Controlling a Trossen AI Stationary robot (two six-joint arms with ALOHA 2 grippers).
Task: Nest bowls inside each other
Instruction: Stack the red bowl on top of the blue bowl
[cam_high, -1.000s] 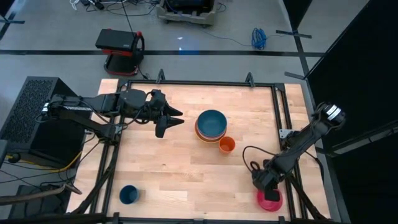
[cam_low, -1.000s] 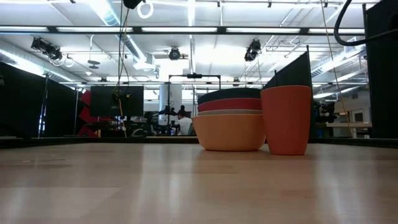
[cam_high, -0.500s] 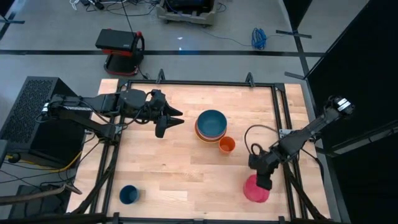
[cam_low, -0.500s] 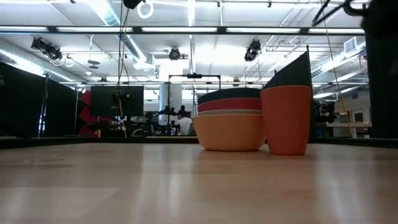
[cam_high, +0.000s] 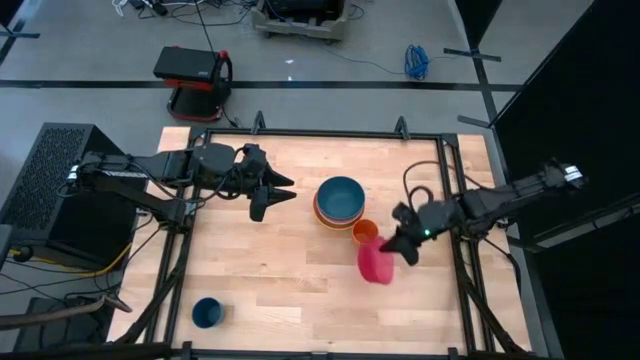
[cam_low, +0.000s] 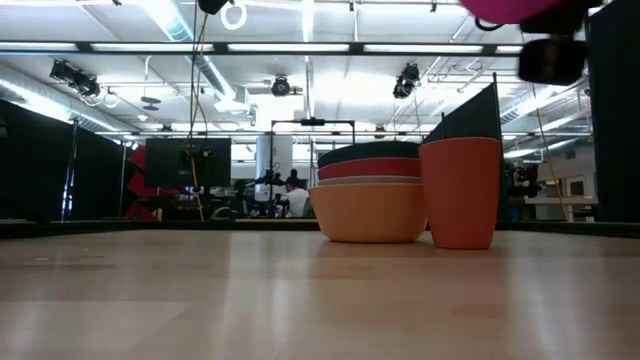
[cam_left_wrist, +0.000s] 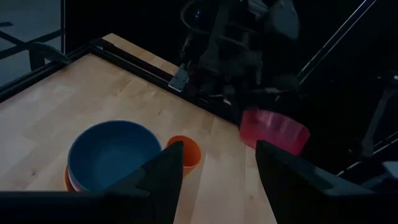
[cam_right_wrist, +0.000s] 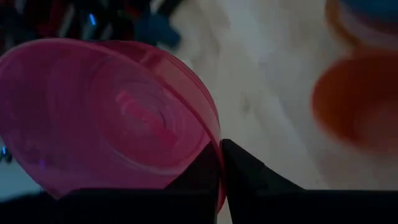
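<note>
A stack of bowls (cam_high: 340, 200) with a teal-blue one on top (cam_left_wrist: 115, 152) rests on the table's middle. In the low view (cam_low: 370, 200) orange, white and red-orange bowls show beneath it. My right gripper (cam_high: 405, 245) is shut on a magenta-pink bowl (cam_high: 375, 262), held in the air just near-right of the stack. The bowl also shows past my left fingers (cam_left_wrist: 273, 130) and at the low view's top edge (cam_low: 520, 8). My left gripper (cam_high: 272, 195) hovers open left of the stack, with nothing between its fingers. My right gripper pinches the pink bowl's rim (cam_right_wrist: 214, 146), one finger (cam_right_wrist: 249, 177) on one side of the wall and the other seen dimly through the pink plastic. The fingers come slanting down from the table's right. The bowl is lifted clear and tipped steeply on edge.
A small orange cup (cam_high: 365, 232) stands right beside the stack, between it and the held bowl. A small dark blue cup (cam_high: 207, 312) sits near the front left corner. A black frame (cam_high: 445, 180) runs along the table's far and right edges.
My right gripper has risen from the table's near right corner and swung toward the far edge and left, toward the stack. It has tilted up as it went. The pink bowl has come off the table with it, now clear and tipped on edge.
</note>
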